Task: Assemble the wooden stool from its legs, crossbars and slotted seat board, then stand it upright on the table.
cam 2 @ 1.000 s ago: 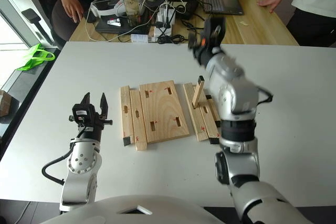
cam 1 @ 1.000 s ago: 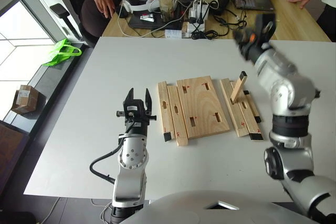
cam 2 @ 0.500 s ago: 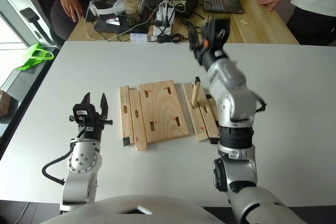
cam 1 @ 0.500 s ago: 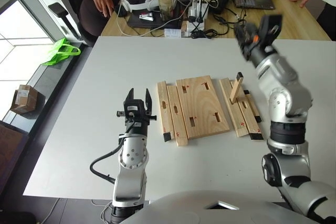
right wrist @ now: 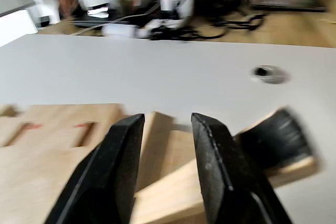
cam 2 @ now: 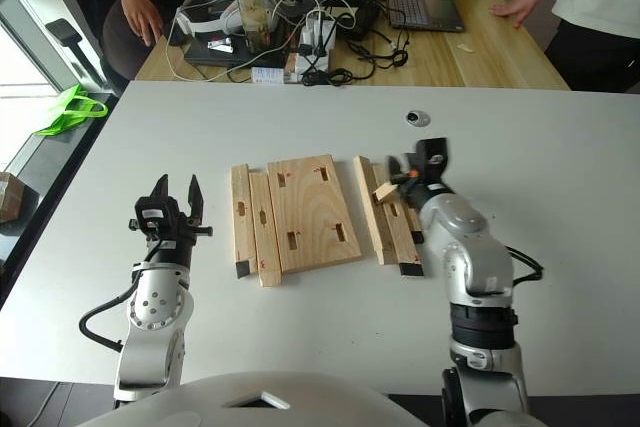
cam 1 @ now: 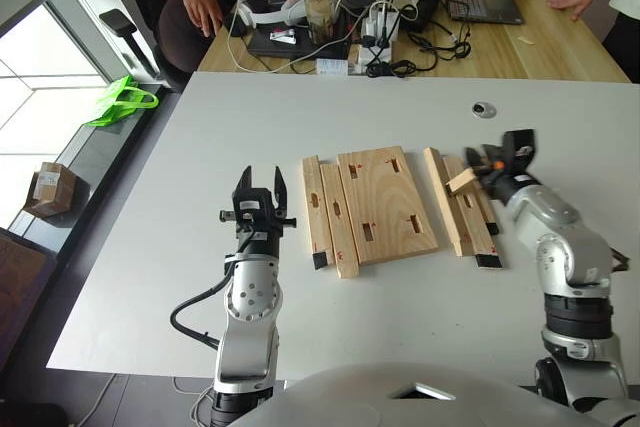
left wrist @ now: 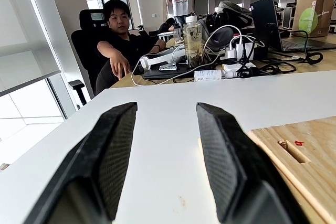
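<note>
The white table (cam 1: 190, 137) carried the parts. The seat board (cam 1: 385, 205) lay flat at its middle, slots up. Just to the board's left lay two long wooden bars (cam 1: 330, 217), side by side and touching it. Just to its right lay a second group of bars (cam 1: 462, 227), one tipped up on its edge. One short wooden piece (cam 1: 461, 182) sat tilted on that right group, one end raised.

The right claw (right wrist: 167, 124) hung low at that piece, its fingers part open with the wood lying across just past the tips; whether they touched it could not be told.

The left claw (cam 1: 259, 179) rested left of the board, beyond the left bars, fingers spread wide and holding nothing.
</note>
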